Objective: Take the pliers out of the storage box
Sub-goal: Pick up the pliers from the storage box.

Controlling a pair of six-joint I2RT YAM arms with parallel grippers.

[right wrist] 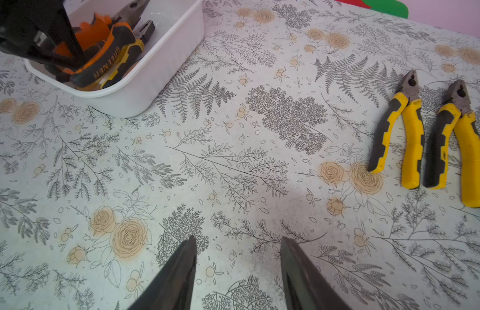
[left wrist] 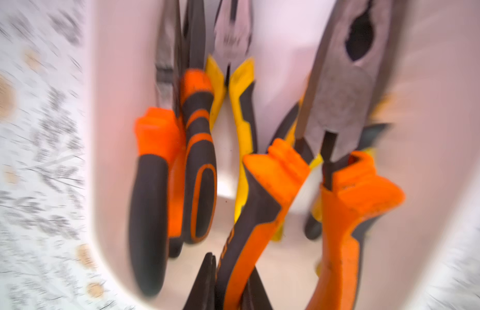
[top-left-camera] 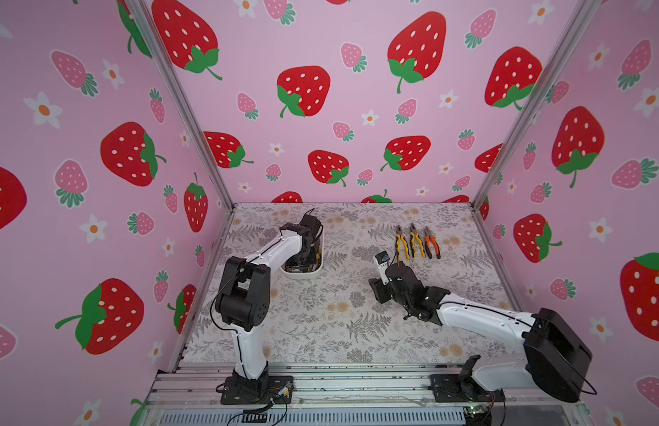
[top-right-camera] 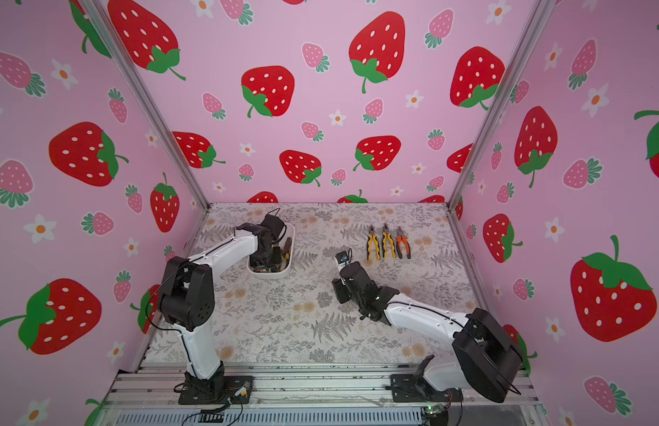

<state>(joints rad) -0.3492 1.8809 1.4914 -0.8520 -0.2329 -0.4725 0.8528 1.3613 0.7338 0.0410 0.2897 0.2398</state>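
The white storage box [top-left-camera: 302,273] [top-right-camera: 270,274] [right wrist: 152,88] sits at the back left and holds several pliers with orange-and-black or yellow-and-black handles. My left gripper [left wrist: 233,268] reaches down into the box and is shut on one handle of an orange-and-black pair of pliers [left wrist: 263,193], which stands tilted above the others. Three pliers [top-left-camera: 416,242] [top-right-camera: 387,242] lie side by side on the table at the back right, two yellow and one orange. My right gripper [right wrist: 237,241] hovers open over bare table mid-right with nothing in it.
The left wrist view is blurred by motion. The floral table covering [right wrist: 233,161] stretches between the box and the row of pliers. Pink strawberry walls close in three sides. Metal rails [top-left-camera: 339,380] run along the front edge.
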